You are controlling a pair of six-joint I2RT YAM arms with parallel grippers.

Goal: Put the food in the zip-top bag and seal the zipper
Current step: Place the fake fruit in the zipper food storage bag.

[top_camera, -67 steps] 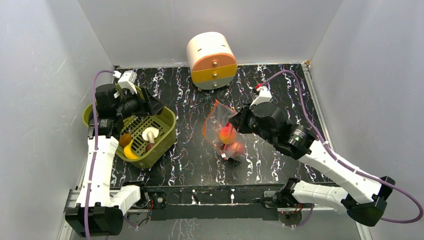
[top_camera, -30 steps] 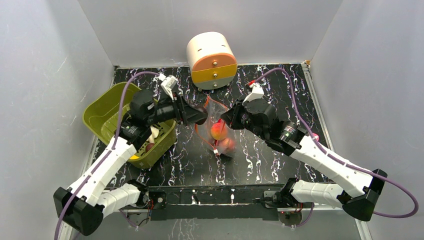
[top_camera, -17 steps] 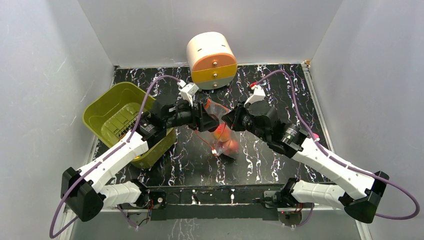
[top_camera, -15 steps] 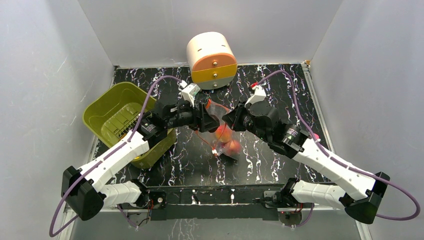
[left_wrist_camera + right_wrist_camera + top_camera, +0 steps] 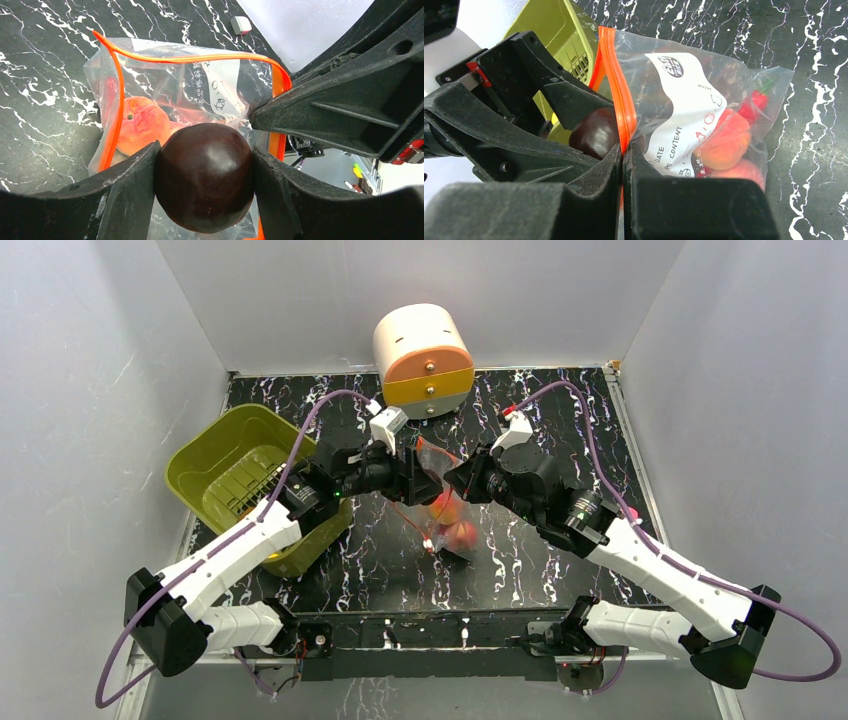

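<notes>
Risk is a miss: left gripper clamps dark purple ball at zip-top bag mouth, right gripper pinches zipper. Early release could bounce it off the rim.

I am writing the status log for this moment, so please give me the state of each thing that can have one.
zip-top bag: mouth open, pink-red fruits inside
zipper: unsealed
dark purple ball: held at the bag mouth, not yet inside
left gripper: shut on the dark purple ball
right gripper: shut on the zipper
drawer unit: drawers closed
</notes>
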